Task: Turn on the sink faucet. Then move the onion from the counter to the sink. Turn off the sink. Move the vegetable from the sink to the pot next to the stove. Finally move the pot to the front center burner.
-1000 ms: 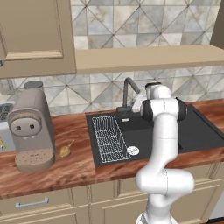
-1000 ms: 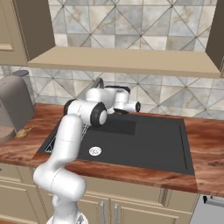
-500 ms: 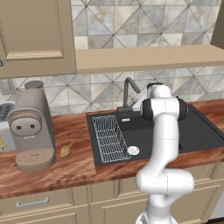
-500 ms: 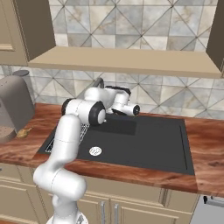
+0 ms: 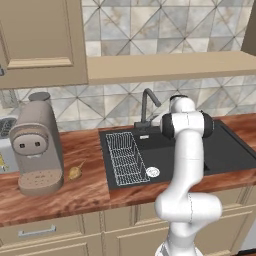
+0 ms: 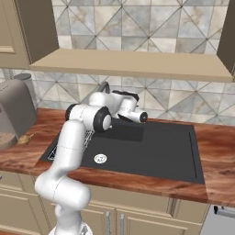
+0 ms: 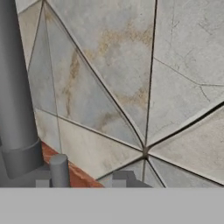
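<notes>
A wood-grain surface (image 5: 75, 195) under a tiled wall holds a black sink (image 6: 156, 147), a grey coffee machine (image 5: 37, 145) and, just right of the machine, the onion (image 5: 75, 172). The pincer (image 7: 81, 180) sits by the faucet (image 5: 147, 107) base, facing the tiles; its opening cannot be told, nothing visibly held

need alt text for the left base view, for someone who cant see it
A white robot arm rises in front of a black sink, its upper end beside the dark faucet. A wire rack lies in the basin's left part. On the wooden counter to the left stand a coffee machine and a small onion.
</notes>
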{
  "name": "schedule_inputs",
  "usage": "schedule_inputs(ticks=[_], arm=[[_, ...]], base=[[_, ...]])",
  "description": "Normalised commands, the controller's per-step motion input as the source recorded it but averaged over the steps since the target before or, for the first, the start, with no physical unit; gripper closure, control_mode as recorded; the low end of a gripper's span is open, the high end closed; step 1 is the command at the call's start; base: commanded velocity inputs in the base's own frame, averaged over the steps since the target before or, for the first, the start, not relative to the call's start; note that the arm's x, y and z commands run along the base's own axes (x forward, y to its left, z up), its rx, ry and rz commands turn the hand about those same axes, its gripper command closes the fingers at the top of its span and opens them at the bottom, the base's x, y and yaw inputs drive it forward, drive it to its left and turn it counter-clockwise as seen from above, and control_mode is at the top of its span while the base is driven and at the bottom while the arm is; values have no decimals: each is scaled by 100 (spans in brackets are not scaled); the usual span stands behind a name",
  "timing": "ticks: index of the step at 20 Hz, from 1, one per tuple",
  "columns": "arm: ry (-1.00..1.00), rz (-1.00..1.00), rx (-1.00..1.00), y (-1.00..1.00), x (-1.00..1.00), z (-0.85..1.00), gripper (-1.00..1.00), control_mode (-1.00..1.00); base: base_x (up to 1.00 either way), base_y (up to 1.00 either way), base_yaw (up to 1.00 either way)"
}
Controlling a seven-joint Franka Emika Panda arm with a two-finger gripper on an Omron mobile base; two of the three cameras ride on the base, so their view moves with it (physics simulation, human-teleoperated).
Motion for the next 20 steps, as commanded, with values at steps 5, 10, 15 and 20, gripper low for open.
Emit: schedule_inputs(ticks=[5, 10, 15, 20], arm=[[0, 0, 5, -66, 0, -37, 100, -100], [0, 0, 6, -67, 0, -41, 100, -100], [0, 0, 6, -69, 0, -47, 100, -100], [0, 0, 5, -70, 0, -52, 100, -100]], base=[[0, 0, 0], [0, 0, 0], [0, 0, 0], [0, 0, 0]])
